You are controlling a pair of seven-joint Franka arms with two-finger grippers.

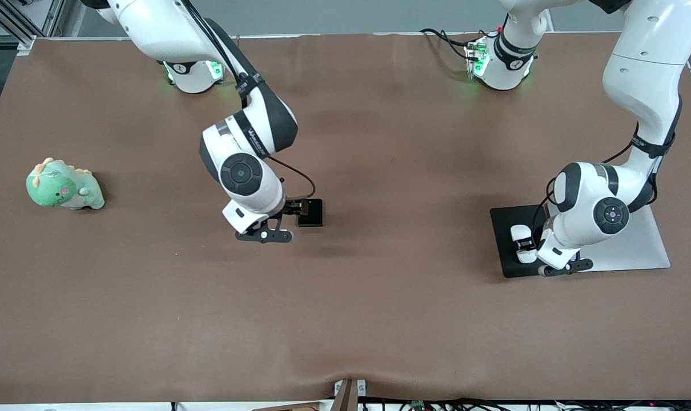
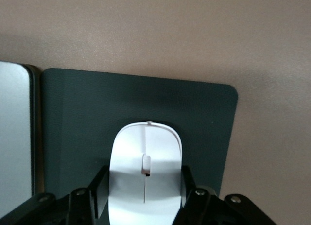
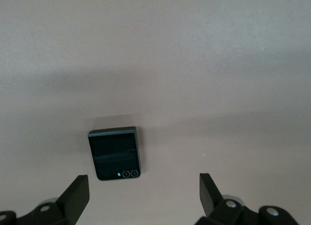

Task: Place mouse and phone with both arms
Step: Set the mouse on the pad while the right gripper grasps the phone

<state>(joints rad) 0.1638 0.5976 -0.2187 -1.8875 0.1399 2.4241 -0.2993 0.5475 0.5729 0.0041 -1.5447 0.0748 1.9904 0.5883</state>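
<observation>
Left tool (image 2: 145, 198) pinching mouse (image 2: 146, 171) lengthwise on pad (image 2: 73, 118), right tool (image 3: 143, 193) spread over phone (image 3: 114, 153)

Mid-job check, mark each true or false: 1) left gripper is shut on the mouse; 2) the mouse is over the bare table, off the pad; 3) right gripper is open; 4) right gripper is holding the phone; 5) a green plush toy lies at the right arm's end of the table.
1) True. The left gripper is clamped on the mouse.
2) False. The mouse is over the black mouse pad, which lies beside a silver slab.
3) True. The right gripper stands wide open.
4) False. The phone lies on the table, free between the spread fingers, untouched.
5) True. The green plush toy lies there.
</observation>
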